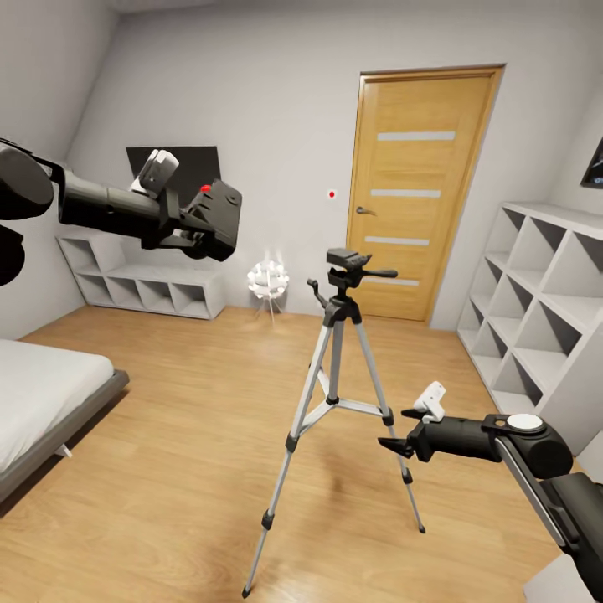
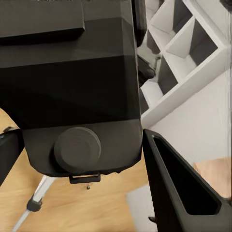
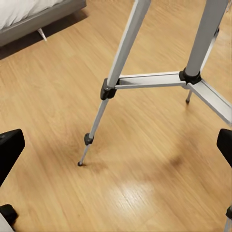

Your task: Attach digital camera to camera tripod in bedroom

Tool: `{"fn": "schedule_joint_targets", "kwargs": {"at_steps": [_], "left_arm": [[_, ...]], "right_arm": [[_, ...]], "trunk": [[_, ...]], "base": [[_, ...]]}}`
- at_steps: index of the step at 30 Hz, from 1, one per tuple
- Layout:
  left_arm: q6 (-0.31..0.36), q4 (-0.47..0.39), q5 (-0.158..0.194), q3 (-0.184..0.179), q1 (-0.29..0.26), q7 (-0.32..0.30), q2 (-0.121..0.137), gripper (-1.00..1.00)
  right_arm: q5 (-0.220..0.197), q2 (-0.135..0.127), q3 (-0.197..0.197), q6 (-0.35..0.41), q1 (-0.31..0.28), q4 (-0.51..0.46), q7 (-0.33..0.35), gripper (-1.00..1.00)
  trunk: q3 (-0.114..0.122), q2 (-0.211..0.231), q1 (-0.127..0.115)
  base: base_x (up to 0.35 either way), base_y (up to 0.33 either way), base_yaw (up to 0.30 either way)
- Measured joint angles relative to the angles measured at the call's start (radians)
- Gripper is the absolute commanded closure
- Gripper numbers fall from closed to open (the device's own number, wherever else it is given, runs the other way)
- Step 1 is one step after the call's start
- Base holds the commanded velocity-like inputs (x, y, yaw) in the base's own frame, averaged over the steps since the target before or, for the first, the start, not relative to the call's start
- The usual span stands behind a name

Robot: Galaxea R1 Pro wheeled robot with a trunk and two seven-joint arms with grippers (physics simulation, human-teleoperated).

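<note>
Light wood plank floor (image 1: 167,469) runs under pale grey walls. At nine o'clock lies a white bed on a grey frame (image 1: 50,402); behind it, at ten o'clock, a low white cubby shelf (image 1: 142,285). The left gripper (image 1: 197,222) is clamped around the small black boxy digital camera (image 1: 216,213), its red button on top, held high at ten o'clock. The silver-legged camera tripod with black head and pan handle (image 1: 339,377) stands centre on bare floor, its top plate unoccupied, well apart from the camera. At one o'clock is a wooden door (image 1: 419,193); at three, tall white cubbies (image 1: 544,310). The right gripper (image 1: 398,444), fingers spread with nothing between them, hovers near a tripod leg.
</note>
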Motion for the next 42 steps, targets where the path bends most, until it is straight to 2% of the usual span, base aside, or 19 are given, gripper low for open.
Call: {"fn": "schedule_joint_targets", "kwargs": {"at_steps": [7,15,17,18,21,22,23,26,27,31,33,36,38,39,42], "left_arm": [[-0.017,-0.001,-0.007,-0.008,0.026,0.035,-0.012,1.00],[-0.038,-0.015,-0.003,-0.002,0.090,0.056,0.018,1.00],[-0.039,-0.023,-0.006,0.001,0.112,0.059,0.036,1.00],[-0.042,-0.023,-0.001,0.002,0.112,0.059,0.036,1.00],[-0.039,-0.028,-0.008,0.003,0.125,0.060,0.067,1.00],[-0.043,-0.028,-0.002,0.003,0.126,0.060,0.067,1.00],[-0.038,-0.031,-0.011,0.003,0.131,0.060,0.083,1.00],[-0.043,-0.033,-0.003,0.002,0.142,0.060,0.099,1.00],[-0.040,-0.035,-0.009,0.002,0.165,0.061,0.109,1.00],[-0.045,-0.035,-0.002,0.001,0.185,0.064,0.117,1.00],[-0.041,-0.035,-0.012,0.000,0.204,0.066,0.140,1.00],[-0.047,-0.036,-0.002,0.001,0.215,0.066,0.155,1.00],[-0.043,-0.035,-0.008,0.002,0.230,0.067,0.174,1.00],[-0.040,-0.035,-0.013,0.002,0.245,0.067,0.194,1.00],[-0.043,-0.035,-0.008,0.002,0.269,0.066,0.225,1.00]], "right_arm": [[0.000,-0.002,-0.003,-0.019,0.000,0.000,-0.001,-1.00],[-0.001,0.002,-0.021,-0.028,0.000,-0.001,-0.002,-1.00],[-0.001,0.002,-0.023,-0.029,0.000,-0.001,-0.002,-1.00],[-0.001,0.002,-0.023,-0.029,0.000,-0.001,-0.002,-1.00],[-0.001,0.003,-0.024,-0.029,0.000,-0.001,-0.003,-1.00],[-0.001,0.003,-0.024,-0.030,0.000,-0.001,-0.003,-1.00],[-0.001,0.002,-0.025,-0.030,0.000,-0.001,-0.003,-1.00],[-0.001,0.002,-0.026,-0.030,0.000,-0.001,-0.003,-1.00],[-0.001,0.003,-0.027,-0.029,0.000,0.000,-0.003,-1.00],[-0.001,0.004,-0.026,-0.028,0.000,-0.001,-0.003,-1.00],[-0.001,0.005,-0.026,-0.028,0.000,-0.001,-0.003,-1.00],[-0.001,0.005,-0.026,-0.028,0.000,-0.001,-0.003,-1.00],[-0.001,0.005,-0.026,-0.028,0.000,-0.001,-0.003,-1.00],[-0.001,0.005,-0.027,-0.027,-0.001,-0.001,-0.003,-1.00],[-0.001,0.005,-0.027,-0.027,0.000,0.000,-0.003,-1.00]], "trunk": [[0.022,0.049,-0.027],[0.047,0.105,-0.058],[0.053,0.119,-0.065],[0.057,0.126,-0.069],[0.066,0.147,-0.081],[0.069,0.154,-0.084],[0.072,0.161,-0.088],[0.082,0.182,-0.100],[0.085,0.189,-0.104],[0.097,0.217,-0.119],[0.104,0.231,-0.127],[0.113,0.252,-0.138],[0.119,0.266,-0.146],[0.123,0.273,-0.150],[0.132,0.295,-0.161]], "base": [[0.000,0.000,0.000],[0.000,0.000,0.000],[0.000,0.000,0.000],[0.000,0.000,0.000],[0.000,0.000,0.000],[0.000,0.000,0.000],[0.000,0.000,0.000],[0.000,0.000,0.000],[0.000,0.000,0.000],[0.000,0.000,0.000],[0.000,0.000,0.000],[0.000,0.000,0.000],[0.000,0.000,0.000],[0.000,0.000,0.000],[0.000,0.000,0.015]]}}
